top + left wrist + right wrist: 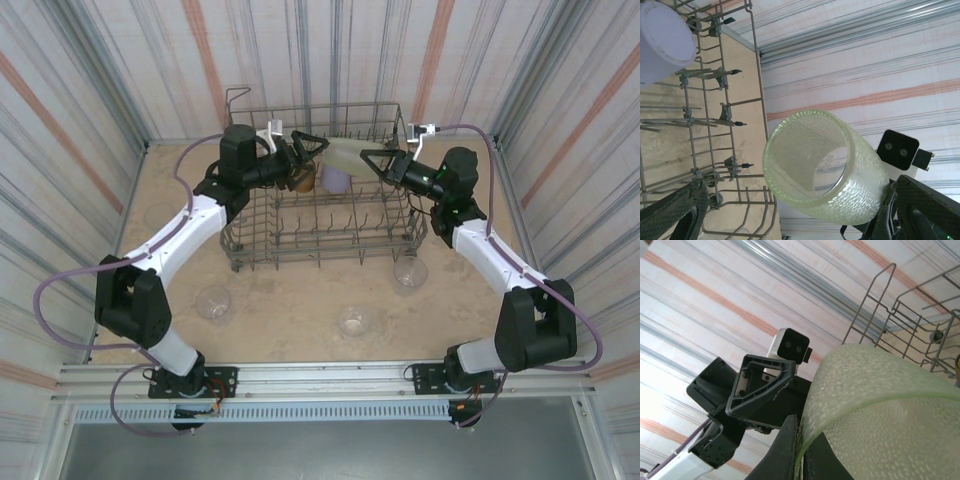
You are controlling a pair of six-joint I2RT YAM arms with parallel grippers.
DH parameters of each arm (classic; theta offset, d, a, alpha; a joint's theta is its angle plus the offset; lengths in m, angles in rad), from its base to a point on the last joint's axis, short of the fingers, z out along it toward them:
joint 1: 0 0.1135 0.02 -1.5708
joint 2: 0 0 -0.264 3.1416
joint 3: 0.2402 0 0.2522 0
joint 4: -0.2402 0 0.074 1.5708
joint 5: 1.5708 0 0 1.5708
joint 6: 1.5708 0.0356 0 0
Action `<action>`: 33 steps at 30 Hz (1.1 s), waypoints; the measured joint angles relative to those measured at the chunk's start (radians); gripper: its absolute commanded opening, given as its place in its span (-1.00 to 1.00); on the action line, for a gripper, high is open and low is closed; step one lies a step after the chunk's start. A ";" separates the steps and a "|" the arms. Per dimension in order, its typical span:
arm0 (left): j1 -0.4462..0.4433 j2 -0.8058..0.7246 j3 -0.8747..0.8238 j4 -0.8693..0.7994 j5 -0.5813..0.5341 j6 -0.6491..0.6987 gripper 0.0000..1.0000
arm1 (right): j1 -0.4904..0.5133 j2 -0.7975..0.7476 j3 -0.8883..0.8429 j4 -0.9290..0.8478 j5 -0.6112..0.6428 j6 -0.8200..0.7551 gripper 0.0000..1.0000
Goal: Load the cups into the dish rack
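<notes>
The right pincer is pressed together on the wall of a green cup, nipping it at the edge. The cup hangs on its side above the far half of the rack, touching no wire. Its base faces the left pincer, which is spread wide just beside it and holds nothing. Below, a lilac cup and an amber cup sit among the tines. Clear cups wait on the desk in front of the rack.

The grip looks thin: one pinch on a slick, pebbled wall, with the cup's weight hung out sideways. Any jolt could swing or slip it, and a fall could knock the lilac cup or leave the green one wedged crooked on the tines. The two pincers are close, so a careless advance by the left could bump the base and pry the cup loose
</notes>
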 measured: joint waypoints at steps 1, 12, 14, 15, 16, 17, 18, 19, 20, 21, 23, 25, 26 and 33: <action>-0.002 0.003 0.000 0.008 0.000 -0.008 0.97 | 0.000 0.000 -0.001 0.005 -0.001 0.000 -1.00; -0.037 0.030 0.000 0.058 0.003 -0.053 0.96 | 0.051 0.055 -0.030 0.163 -0.010 0.067 -1.00; -0.041 0.031 0.000 0.066 0.003 -0.060 0.90 | 0.059 0.058 -0.039 0.171 -0.013 0.079 -1.00; -0.041 0.032 0.000 0.068 0.003 -0.061 0.85 | 0.060 0.059 -0.040 0.171 -0.014 0.082 -1.00; -0.041 0.032 0.000 0.069 0.002 -0.064 0.79 | 0.063 0.059 -0.040 0.174 -0.014 0.083 -1.00; -0.041 0.032 -0.001 0.074 0.002 -0.068 0.71 | 0.066 0.059 -0.040 0.180 -0.014 0.083 -1.00; -0.041 0.032 -0.003 0.081 0.001 -0.072 0.61 | 0.066 0.059 -0.040 0.187 -0.014 0.083 -1.00; -0.041 0.032 -0.006 0.090 -0.001 -0.077 0.53 | 0.066 0.059 -0.040 0.193 -0.014 0.083 -1.00; -0.040 0.032 -0.012 0.102 -0.002 -0.089 0.44 | 0.066 0.059 -0.040 0.200 -0.014 0.083 -1.00; -0.039 0.032 -0.018 0.121 -0.009 -0.107 0.34 | 0.065 0.058 -0.041 0.198 -0.017 0.085 -1.00; -0.029 0.032 -0.022 0.153 -0.008 -0.130 0.13 | 0.065 0.058 -0.044 0.206 -0.016 0.091 -1.00; -0.027 0.031 -0.031 0.186 -0.007 -0.148 -0.04 | 0.064 0.058 -0.045 0.213 -0.014 0.102 -1.00; -0.027 0.031 -0.036 0.194 -0.008 -0.155 -0.13 | 0.064 0.058 -0.046 0.215 -0.014 0.104 -1.00; -0.028 0.031 -0.052 0.205 -0.008 -0.158 -0.61 | 0.065 0.053 -0.051 0.192 -0.013 0.103 -0.39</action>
